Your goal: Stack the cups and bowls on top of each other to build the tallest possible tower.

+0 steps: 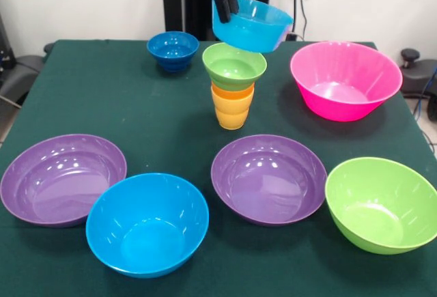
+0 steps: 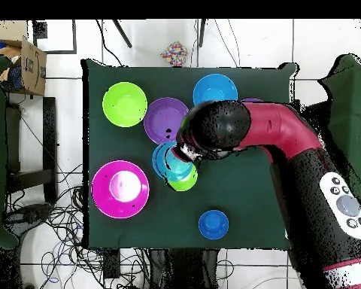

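The large blue bowl (image 1: 147,223) sits nearest; the fingers (image 1: 225,0) pinch the light blue bowl's (image 1: 251,25) rim, probably light, stiff and slippery, above the tower (image 1: 233,85).

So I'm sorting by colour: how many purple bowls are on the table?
2: one purple bowl at the front view's lower left, the other purple bowl right of centre, between the large blue and green bowls.

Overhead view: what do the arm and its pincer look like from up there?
The arm is dark red with thick rounded black sections; a grey panel with dark round buttons sits near its base. In the front view the pincer has slim black fingers under a red housing.
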Tool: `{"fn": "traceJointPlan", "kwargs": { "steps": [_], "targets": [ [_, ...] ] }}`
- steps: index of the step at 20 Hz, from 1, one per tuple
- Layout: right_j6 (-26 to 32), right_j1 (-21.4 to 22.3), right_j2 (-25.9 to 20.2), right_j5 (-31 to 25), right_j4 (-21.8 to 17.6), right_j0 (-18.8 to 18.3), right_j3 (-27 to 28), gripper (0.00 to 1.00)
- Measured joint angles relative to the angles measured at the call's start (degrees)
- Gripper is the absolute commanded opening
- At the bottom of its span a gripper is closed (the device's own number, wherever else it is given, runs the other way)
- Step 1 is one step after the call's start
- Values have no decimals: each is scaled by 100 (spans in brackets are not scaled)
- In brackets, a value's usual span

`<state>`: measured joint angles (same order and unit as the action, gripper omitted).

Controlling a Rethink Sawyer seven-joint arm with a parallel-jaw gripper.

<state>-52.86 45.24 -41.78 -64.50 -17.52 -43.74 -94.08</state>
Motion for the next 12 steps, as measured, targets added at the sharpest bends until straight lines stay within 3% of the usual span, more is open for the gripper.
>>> {"fn": "traceJointPlan", "kwargs": {
  "steps": [12],
  "targets": [
    [0,-389,230,-320,120,223,413,0]
  ]
}}
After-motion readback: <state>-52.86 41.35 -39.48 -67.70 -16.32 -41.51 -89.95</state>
